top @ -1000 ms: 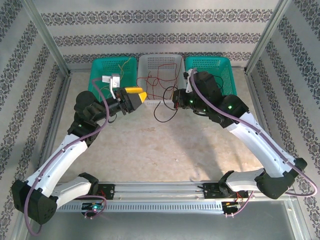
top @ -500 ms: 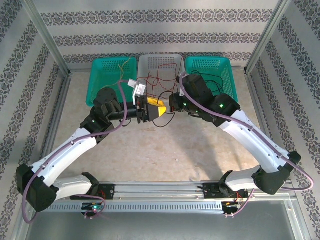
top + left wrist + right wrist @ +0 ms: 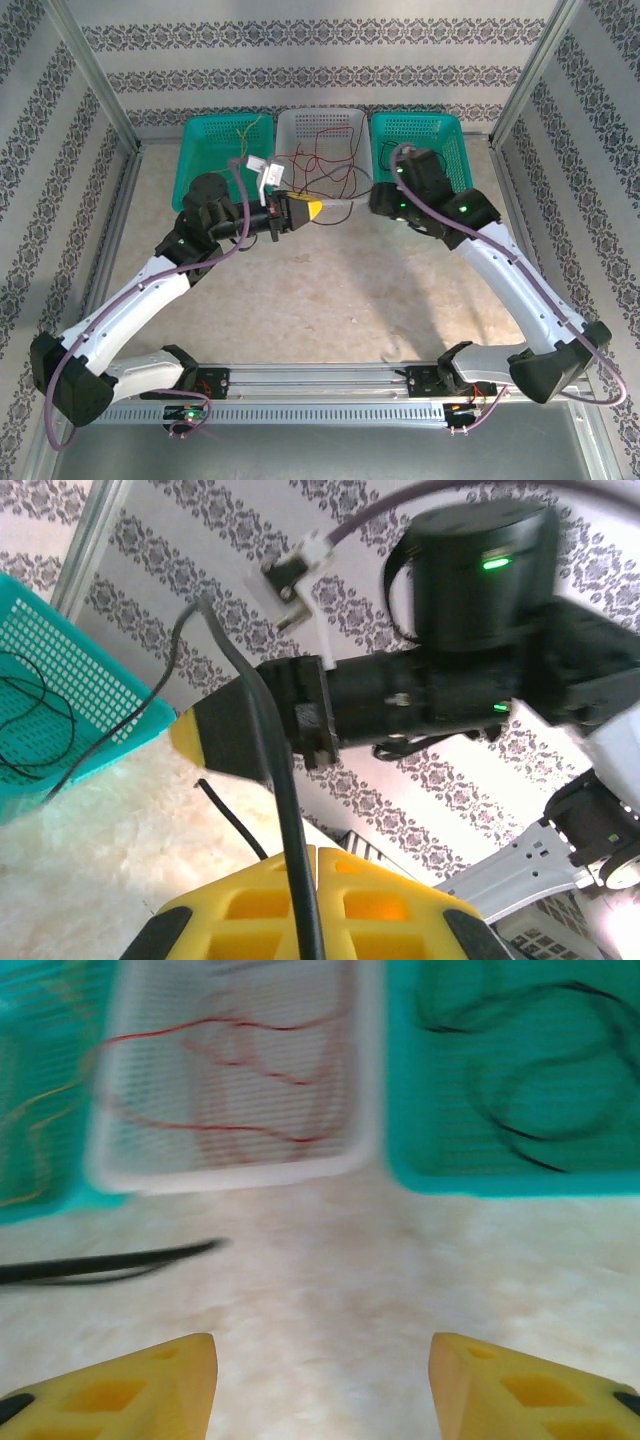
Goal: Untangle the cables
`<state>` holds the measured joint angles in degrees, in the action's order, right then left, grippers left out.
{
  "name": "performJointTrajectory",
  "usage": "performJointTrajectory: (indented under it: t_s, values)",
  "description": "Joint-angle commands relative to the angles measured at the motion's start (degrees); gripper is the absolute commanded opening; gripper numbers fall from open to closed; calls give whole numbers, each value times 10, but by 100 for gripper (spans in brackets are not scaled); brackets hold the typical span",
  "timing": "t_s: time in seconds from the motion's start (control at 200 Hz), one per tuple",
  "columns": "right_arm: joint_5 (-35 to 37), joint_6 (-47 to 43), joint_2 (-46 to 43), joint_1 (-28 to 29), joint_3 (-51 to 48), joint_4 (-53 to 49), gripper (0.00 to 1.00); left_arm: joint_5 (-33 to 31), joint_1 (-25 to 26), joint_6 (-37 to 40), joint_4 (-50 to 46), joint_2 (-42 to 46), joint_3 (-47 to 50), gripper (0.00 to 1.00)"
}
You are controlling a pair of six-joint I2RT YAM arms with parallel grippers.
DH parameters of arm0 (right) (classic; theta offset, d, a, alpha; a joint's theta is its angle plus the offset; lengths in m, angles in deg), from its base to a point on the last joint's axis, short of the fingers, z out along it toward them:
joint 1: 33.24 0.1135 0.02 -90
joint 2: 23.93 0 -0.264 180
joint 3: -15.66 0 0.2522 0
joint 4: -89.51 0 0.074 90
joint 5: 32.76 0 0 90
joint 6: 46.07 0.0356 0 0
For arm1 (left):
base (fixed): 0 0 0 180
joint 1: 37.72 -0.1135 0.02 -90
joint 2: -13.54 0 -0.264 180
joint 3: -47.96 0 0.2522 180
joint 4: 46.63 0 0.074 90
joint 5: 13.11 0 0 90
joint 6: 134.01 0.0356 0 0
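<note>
**Sorting tangled cables by colour.** Three baskets line the 12 o'clock edge of the desk (image 3: 330, 300). The left green basket (image 3: 200, 165) holds yellow cables (image 3: 248, 130), the white basket (image 3: 320, 113) red cables (image 3: 260, 1028), and the right green basket (image 3: 415, 117) black cables (image 3: 530, 1155). The left gripper (image 3: 305, 208), just short of the white basket and pointing toward 3 o'clock, is closed on a black cable (image 3: 287, 820). The strand is pinched between its yellow fingers (image 3: 390, 905), presumably to untangle it. The rest trails over the desk. The right gripper (image 3: 320, 1345), at about 1 o'clock, faces the baskets with fingers spread wide and nothing between them. It is probably readied to take the strand.
</note>
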<state>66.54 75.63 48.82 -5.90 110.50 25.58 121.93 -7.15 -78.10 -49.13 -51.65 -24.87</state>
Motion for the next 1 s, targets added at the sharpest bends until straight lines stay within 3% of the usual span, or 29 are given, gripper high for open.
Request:
performJointTrajectory:
  t_s: [0.0,0.15,0.335,0.535,0.635,0.869,0.994]
  values:
    - [8,-2,-22,-36,-19,-35,58,40,-25,-46,71,23,29,0]
    - [-31,-36,-49,-10,-10,-4,62,47,-32,-49,76,25,45,0]
    - [-77,-93,-101,94,-24,96,68,68,-34,-56,90,11,39,0]
    - [-223,-106,-110,106,-47,174,69,134,-44,-44,89,3,19,0]
    - [-224,-123,-103,119,-49,184,69,157,-45,-50,92,-1,10,0]
    - [-198,-146,-59,121,-49,198,73,202,-44,-154,224,-9,15,0]
    - [-219,-146,-34,120,-45,219,67,212,-44,-186,256,-11,12,0]
